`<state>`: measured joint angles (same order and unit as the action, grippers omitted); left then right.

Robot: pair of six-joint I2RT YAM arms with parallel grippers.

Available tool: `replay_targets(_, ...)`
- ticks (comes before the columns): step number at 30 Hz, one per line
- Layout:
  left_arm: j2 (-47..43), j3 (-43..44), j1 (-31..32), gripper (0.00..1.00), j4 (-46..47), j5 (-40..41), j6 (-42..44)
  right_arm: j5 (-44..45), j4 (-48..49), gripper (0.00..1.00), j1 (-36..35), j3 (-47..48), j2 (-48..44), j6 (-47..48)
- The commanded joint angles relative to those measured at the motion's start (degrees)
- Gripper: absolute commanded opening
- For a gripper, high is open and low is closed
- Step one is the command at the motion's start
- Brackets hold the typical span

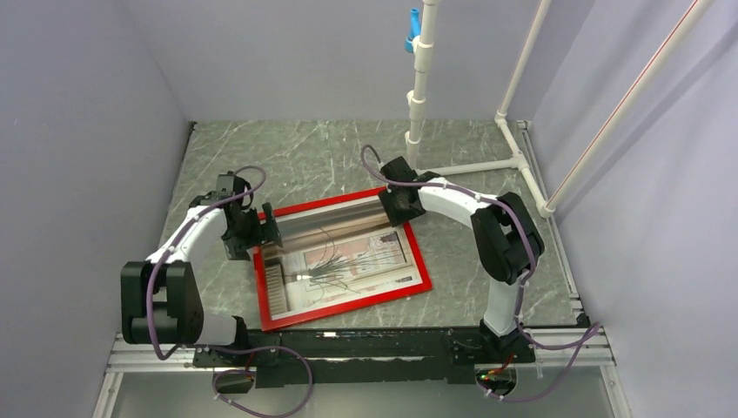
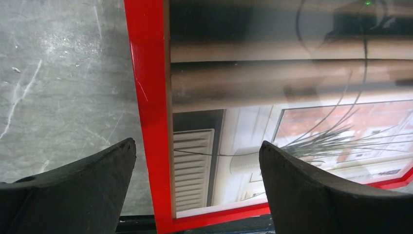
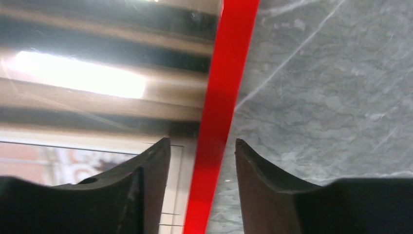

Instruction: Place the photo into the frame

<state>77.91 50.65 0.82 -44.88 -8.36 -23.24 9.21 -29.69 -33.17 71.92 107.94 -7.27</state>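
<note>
The red frame (image 1: 348, 306) lies flat on the marble table, front up, with the photo (image 1: 339, 257) of the spiky plant showing inside it. My left gripper (image 1: 261, 233) is open over the frame's left side. In the left wrist view its jaws (image 2: 197, 143) straddle the red left edge (image 2: 146, 97), one finger over the table and one over the photo (image 2: 292, 122). My right gripper (image 1: 402, 209) is at the frame's far right corner. Its jaws (image 3: 202, 141) stand open, narrower, either side of the red right edge (image 3: 229, 63), with the photo (image 3: 97, 83) to the left.
A white pipe stand (image 1: 418, 104) with a blue clip (image 1: 411, 30) rises at the back, and its base pipes run along the right wall. A metal rail (image 1: 348, 348) with the arm bases lines the near edge. Grey walls close in on the left and right.
</note>
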Motion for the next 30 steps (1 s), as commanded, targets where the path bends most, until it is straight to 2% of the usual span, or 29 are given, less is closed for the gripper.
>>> replay_targets(1, 1.2, -1.1, -0.3, 0.99, 3.6, 0.5, -3.4, -4.4, -2.5, 0.65, 0.1, 4.7, -0.8, -1.1)
replay_targets(3, 1.7, -1.7, -0.3, 0.99, 4.2, 0.6, -3.6, -5.9, -3.0, 0.76, 0.9, 4.1, -1.7, -3.9)
replay_targets(6, 2.1, -3.4, -0.3, 0.99, 5.0, -0.1, -4.0, -8.8, -4.2, 0.84, 3.2, 2.3, -3.5, -8.6)
replay_targets(10, 1.1, -7.1, -0.4, 0.98, 7.0, -2.8, -5.6, -18.4, -3.2, 0.89, 5.1, -1.4, -4.6, -13.6)
replay_targets(14, 0.0, -10.7, -0.3, 0.89, 10.1, -6.6, -7.2, -21.8, -3.6, 0.90, 4.0, 0.4, -1.2, -15.6)
replay_targets(17, -0.3, -12.5, -0.3, 0.83, 11.6, -8.5, -8.1, -21.4, -5.3, 0.90, 2.3, 6.1, 3.0, -14.4)
replay_targets(23, -3.0, -15.2, -0.3, 0.76, 11.0, -9.5, -7.9, -21.5, -11.0, 0.90, 0.8, 23.7, 14.2, -11.9)
replay_targets(30, -10.1, -19.5, -0.1, 0.75, 9.6, -10.0, -9.9, -22.9, -17.3, 0.90, -0.4, 45.2, 26.8, -10.1)
